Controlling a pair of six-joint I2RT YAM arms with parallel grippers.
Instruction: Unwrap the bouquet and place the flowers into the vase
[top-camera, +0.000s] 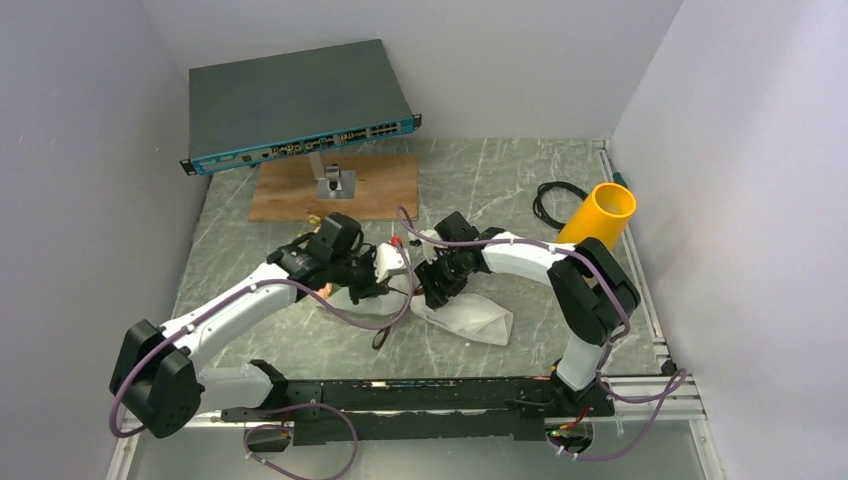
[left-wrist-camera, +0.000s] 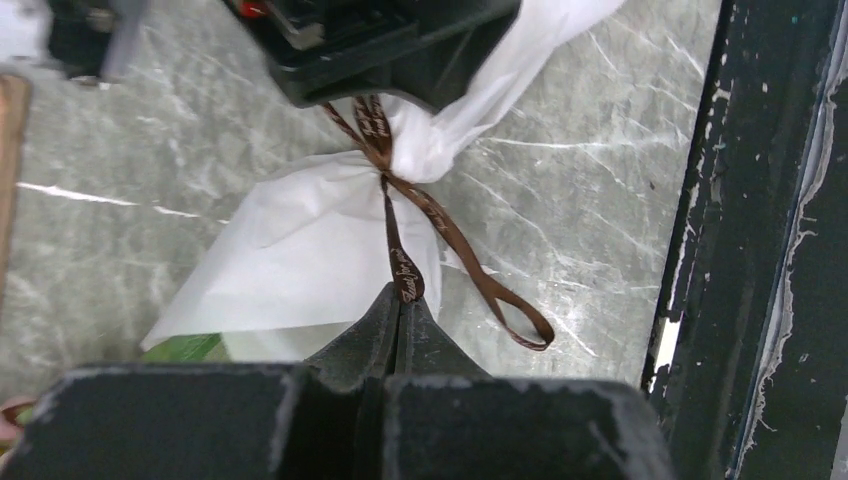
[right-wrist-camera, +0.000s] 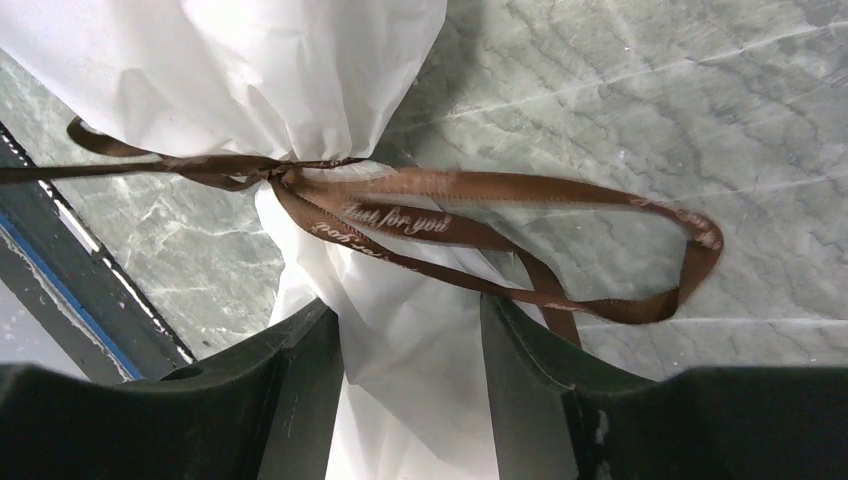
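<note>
The left hand (left-wrist-camera: 402, 305) is closed, with its fingers pressed together on the free end of the brown ribbon (left-wrist-camera: 392, 230). From that pinch the strand runs straight away from the hand to the knot (left-wrist-camera: 378, 165), which cinches the neck of the bouquet (left-wrist-camera: 290, 250). A second loop hangs loose to one side. A pull back along the line of the strand is judged to be what the bow calls for.

The right hand (right-wrist-camera: 408, 320) faces the knot from the opposite side. Its fingers stand apart with the white paper wrap (right-wrist-camera: 300, 70) passing between them. Whether they press the paper or merely straddle it cannot be told.

The bouquet lies flat on the bench (top-camera: 520, 170) between the two hands, wrapped and tied. Its long axis runs roughly from one hand to the other (the paper tail is on the right arm's side, and a green leaf (left-wrist-camera: 185, 348) shows at the open end below the left hand). No flower head is clearly visible.

The vase (top-camera: 600, 215) is at the far right of the bench, well apart from the bouquet, with no stems in it. The right arm is the nearer one to it.

Legible writing: in the right wrist view the ribbon carries "Just for you" in pale script. In the left wrist view the print is too small to read.
</note>
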